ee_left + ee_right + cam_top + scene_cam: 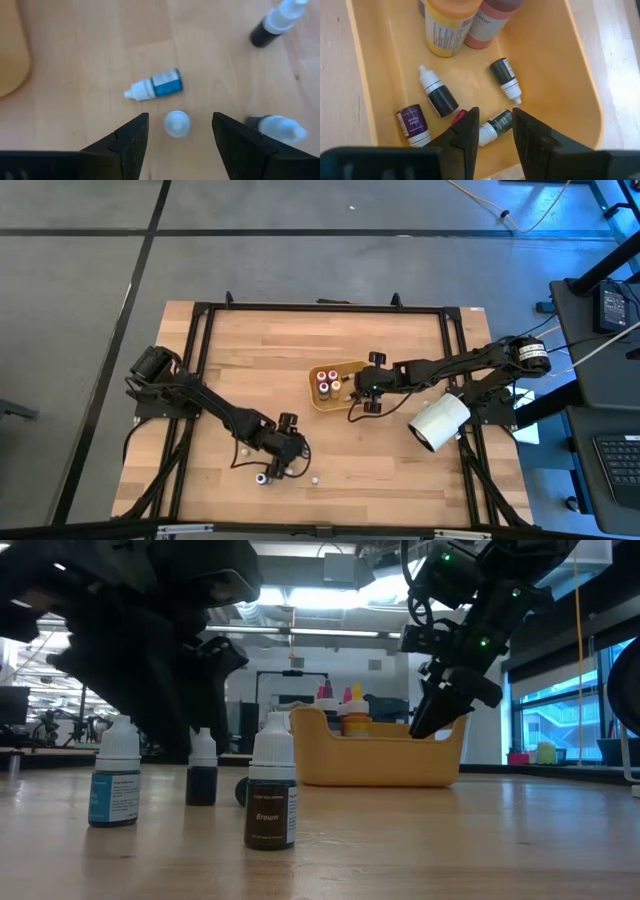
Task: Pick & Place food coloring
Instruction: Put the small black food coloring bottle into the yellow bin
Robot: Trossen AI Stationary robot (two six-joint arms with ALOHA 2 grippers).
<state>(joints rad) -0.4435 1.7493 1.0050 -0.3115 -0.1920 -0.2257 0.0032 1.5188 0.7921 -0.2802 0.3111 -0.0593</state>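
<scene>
The food coloring is split between two places. Several small bottles [440, 97] lie on the floor of the orange tray [345, 370] near the middle of the table, beside taller bottles standing in it. The rest are loose on the wood toward the table's front edge: an upright white-capped bottle [177, 123], a blue-labelled one on its side [156, 87] just beyond it, and two dark ones close by, one upright [274, 22] and one right beside a finger [275, 127].

The left gripper [283, 454] hangs over that loose group with its jaws spread wide and nothing between them, the upright white cap centred in the gap. The right gripper [365, 388] hangs over the tray's right end, its fingers narrowly parted and holding nothing that I can see; a dark bottle [496, 125] lies just under the tips.

A big white cylinder [438, 422] lies near the table's right edge.

The main risk is on the left: the bottles crowd together, so a finger coming down could strike the dark bottle next to it or nudge the fallen blue one and send it rolling. A grip on the rounded cap alone could also let the bottle tip or slip out.
</scene>
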